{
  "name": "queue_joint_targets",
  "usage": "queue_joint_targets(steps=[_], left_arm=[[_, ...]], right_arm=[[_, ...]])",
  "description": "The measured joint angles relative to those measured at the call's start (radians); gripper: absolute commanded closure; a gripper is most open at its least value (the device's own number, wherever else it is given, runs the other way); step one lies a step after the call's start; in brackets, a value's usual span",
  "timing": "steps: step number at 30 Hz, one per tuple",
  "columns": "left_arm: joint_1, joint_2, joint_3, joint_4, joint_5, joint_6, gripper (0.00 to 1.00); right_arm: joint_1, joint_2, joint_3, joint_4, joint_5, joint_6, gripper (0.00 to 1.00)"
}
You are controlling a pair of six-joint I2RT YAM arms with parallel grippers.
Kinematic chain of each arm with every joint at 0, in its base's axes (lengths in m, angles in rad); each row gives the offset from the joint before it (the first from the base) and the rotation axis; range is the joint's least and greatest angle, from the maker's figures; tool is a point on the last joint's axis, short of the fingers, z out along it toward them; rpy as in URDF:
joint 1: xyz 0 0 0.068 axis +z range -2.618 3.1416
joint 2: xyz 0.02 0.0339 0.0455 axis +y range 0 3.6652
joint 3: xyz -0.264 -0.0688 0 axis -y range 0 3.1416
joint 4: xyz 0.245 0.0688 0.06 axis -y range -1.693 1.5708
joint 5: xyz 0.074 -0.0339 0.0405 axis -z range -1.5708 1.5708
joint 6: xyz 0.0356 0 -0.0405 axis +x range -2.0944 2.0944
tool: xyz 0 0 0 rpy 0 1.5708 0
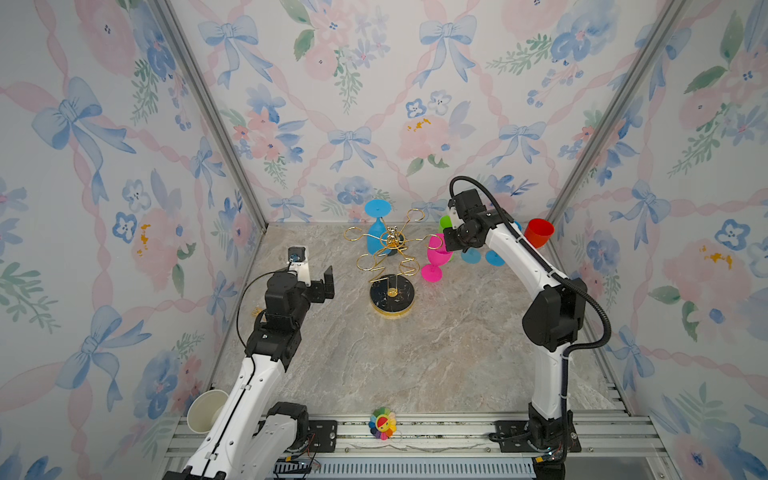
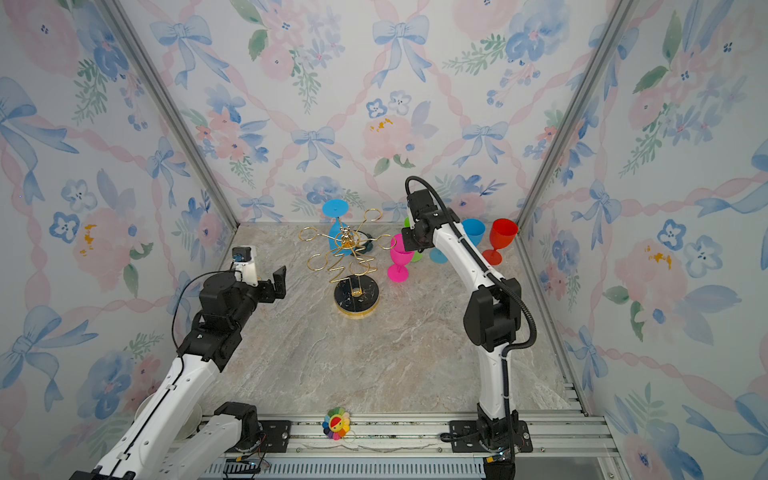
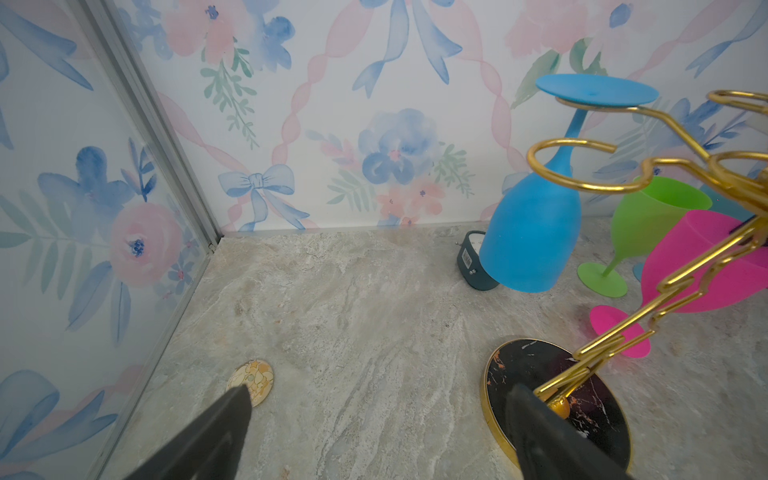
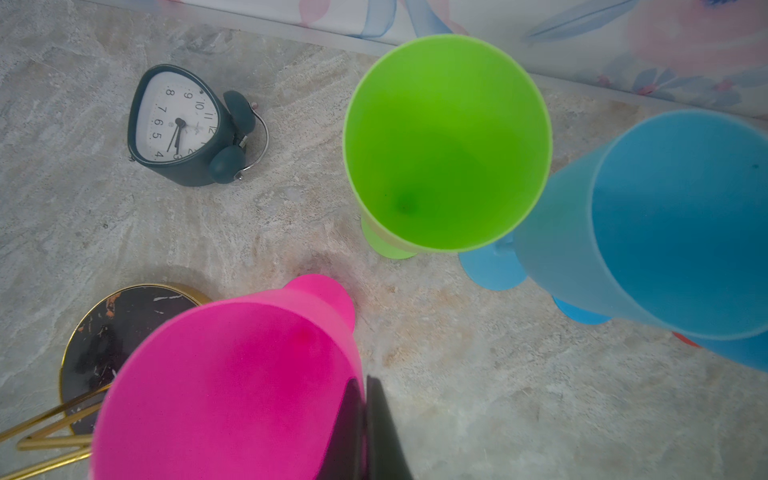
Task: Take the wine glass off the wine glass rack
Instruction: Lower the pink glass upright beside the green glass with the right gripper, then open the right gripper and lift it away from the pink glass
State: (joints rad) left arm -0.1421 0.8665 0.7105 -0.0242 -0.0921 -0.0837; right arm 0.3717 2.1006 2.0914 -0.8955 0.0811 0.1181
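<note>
The pink wine glass (image 4: pixel 232 386) is being held by the right gripper (image 4: pixel 362 388). The jaws are being pressed together on the glass's rim, with one finger inside the cup and one outside, at the bottom of the right wrist view. In both top views this glass is being held a bit tilted, just right of the wine glass rack (image 1: pixel 382 301), near the middle of the frame. Its foot is low by the table (image 1: pixel 415 365), but whether it is touching cannot be told. A hanging blue wine glass (image 1: pixel 374 237) is being carried upside down by a gold loop at the back of the rack. The left gripper (image 1: pixel 316 277) is being held in the air left of the rack, apart from it, with its jaws wide apart and nothing between them. A green wine glass (image 4: pixel 446 141), an upright blue wine glass (image 4: pixel 681 224) and a dark alarm clock (image 4: pixel 178 120) are being shown on the table near the pink glass. A red wine glass (image 2: pixel 503 235) is being shown further right.
</note>
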Motion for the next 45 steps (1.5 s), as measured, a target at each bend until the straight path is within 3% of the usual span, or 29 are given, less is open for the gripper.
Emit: queue_joint_targets(steps=[25,45], left_arm=[[0.006,-0.011,-0.002,0.000,0.000,0.000,0.02],[0.006,-0.013,-0.002,0.000,0.001,0.000,0.02]], right_arm=[[0.000,0.047,0.040,-0.029,-0.003,-0.007,0.99],[-0.002,0.012,-0.006,0.023,-0.014,0.003,0.71]])
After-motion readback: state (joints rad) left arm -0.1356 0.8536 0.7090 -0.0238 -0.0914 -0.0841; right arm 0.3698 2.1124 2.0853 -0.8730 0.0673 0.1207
